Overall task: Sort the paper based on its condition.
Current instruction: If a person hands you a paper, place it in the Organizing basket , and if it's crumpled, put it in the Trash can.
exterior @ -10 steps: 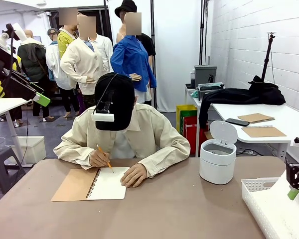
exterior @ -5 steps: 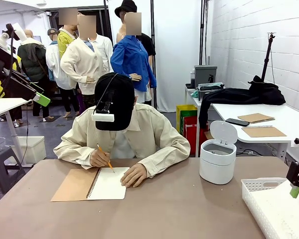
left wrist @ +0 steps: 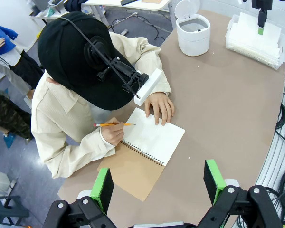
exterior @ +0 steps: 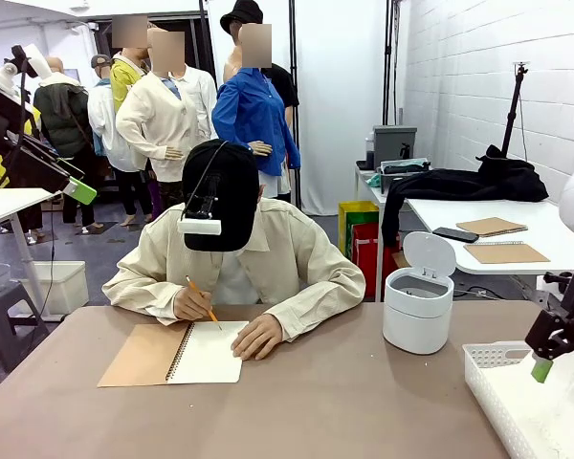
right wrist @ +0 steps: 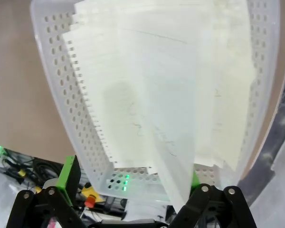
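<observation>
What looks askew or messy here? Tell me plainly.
The paper in the white basket lies fanned and unsquared, the sheets skewed against each other, torn spiral edges showing. Otherwise the notebook lies flat and the small bin stands upright, lid open.

White paper (right wrist: 171, 90) lay in a white perforated basket (right wrist: 66, 95) on a brown tabletop (exterior: 344, 402); the notebook (exterior: 172, 354) had a tan cover, the pencil (exterior: 201, 303) was orange, the bin (exterior: 418, 306) white, the person's jacket (exterior: 287, 263) cream.
</observation>
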### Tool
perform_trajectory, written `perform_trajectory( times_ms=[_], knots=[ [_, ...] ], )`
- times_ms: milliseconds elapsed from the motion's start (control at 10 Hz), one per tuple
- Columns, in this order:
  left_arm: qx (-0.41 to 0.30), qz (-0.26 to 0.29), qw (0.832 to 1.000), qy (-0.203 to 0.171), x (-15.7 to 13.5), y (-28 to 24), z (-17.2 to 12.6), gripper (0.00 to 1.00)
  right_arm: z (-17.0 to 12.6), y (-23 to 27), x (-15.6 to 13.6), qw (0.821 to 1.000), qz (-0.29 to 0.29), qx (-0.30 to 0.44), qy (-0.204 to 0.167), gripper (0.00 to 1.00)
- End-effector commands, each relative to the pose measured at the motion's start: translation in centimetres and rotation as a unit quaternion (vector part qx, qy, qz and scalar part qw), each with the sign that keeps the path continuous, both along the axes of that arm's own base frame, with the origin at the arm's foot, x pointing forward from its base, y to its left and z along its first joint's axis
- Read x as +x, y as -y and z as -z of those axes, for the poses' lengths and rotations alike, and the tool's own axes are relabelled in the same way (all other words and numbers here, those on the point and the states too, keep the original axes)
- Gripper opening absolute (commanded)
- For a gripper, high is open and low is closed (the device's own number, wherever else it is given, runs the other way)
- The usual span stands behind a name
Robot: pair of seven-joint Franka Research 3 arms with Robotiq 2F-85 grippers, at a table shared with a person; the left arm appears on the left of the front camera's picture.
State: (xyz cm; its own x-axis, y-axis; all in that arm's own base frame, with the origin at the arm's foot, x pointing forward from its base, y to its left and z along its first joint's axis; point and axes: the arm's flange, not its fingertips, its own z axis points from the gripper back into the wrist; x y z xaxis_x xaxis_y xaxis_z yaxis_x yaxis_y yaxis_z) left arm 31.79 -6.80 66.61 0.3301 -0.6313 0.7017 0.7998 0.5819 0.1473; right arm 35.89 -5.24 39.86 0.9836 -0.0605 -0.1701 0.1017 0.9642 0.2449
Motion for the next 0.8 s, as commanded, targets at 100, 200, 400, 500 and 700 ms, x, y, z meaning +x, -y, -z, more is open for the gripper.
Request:
perform_trajectory(
  times_ms=[100,200,400,500,700],
  knots=[
    [-0.002,0.001,1.000,0.000,0.0,-0.1,0.0,1.00,-0.8,0.9,1.7,1.000,0.001,-0.015,0.025,1.00],
    [-0.002,0.001,1.000,0.000,0.0,-0.1,0.0,1.00,-1.4,1.8,2.5,0.999,-0.011,-0.035,0.039,1.00],
    [-0.002,0.001,1.000,0.000,0.0,-0.1,0.0,1.00,-2.7,3.1,3.8,0.996,-0.033,-0.061,0.058,1.00],
    [-0.002,0.001,1.000,0.000,0.0,-0.1,0.0,1.00,-3.8,3.4,4.7,0.994,-0.042,-0.068,0.074,1.00],
    [-0.002,0.001,1.000,0.000,0.0,-0.1,0.0,1.00,-5.9,4.0,7.1,0.988,-0.073,-0.088,0.101,1.00]
  ],
)
